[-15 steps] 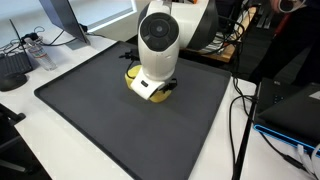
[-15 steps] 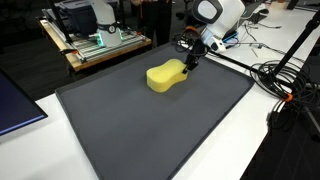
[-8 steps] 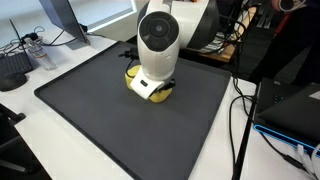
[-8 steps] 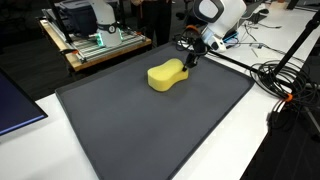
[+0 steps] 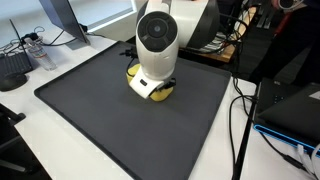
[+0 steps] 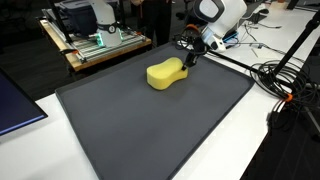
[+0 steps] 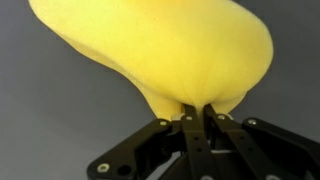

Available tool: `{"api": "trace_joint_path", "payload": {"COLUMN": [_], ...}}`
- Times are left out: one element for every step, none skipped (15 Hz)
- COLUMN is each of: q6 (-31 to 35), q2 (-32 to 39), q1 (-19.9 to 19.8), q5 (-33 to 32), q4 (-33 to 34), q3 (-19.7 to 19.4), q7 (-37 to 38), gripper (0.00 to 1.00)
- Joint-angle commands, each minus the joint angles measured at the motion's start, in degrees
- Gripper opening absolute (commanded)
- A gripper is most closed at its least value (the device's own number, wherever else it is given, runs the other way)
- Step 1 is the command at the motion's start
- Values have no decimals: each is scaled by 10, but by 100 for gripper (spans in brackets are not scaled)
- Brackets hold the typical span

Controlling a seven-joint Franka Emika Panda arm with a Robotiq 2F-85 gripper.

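Gripper point(image 7: 197, 108) pinching the side edge of one wide, rounded end of the yellow sponge point(image 6: 164, 75), likely because the soft edge squeezes enough to fit between the fingers point(image 7: 188, 126), foam puckering there; the wide body lies just ahead of the gripper, flat on the dark mat point(image 6: 150, 130) over the counter point(image 5: 60, 137).
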Motion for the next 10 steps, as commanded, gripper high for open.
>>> {"api": "trace_joint_path", "payload": {"q6": [-23, -23, -24, -24, -25, -25, -25, -25, -24, -24], "q2": [6, 6, 6, 6, 5, 5, 5, 4, 4, 4], "q1": [4, 5, 5, 5, 5, 4, 4, 4, 4, 3], "q5": [19, 18, 19, 19, 20, 20, 20, 20, 20, 21], "q4": [19, 18, 18, 18, 18, 18, 17, 17, 16, 16], "q3": [-5, -5, -6, -7, -7, -8, -8, -9, -9, -10], "q7": [5, 5, 7, 8, 9, 11, 13, 14, 15, 16], "gripper": [4, 4, 4, 4, 4, 4, 4, 4, 4, 4]}}
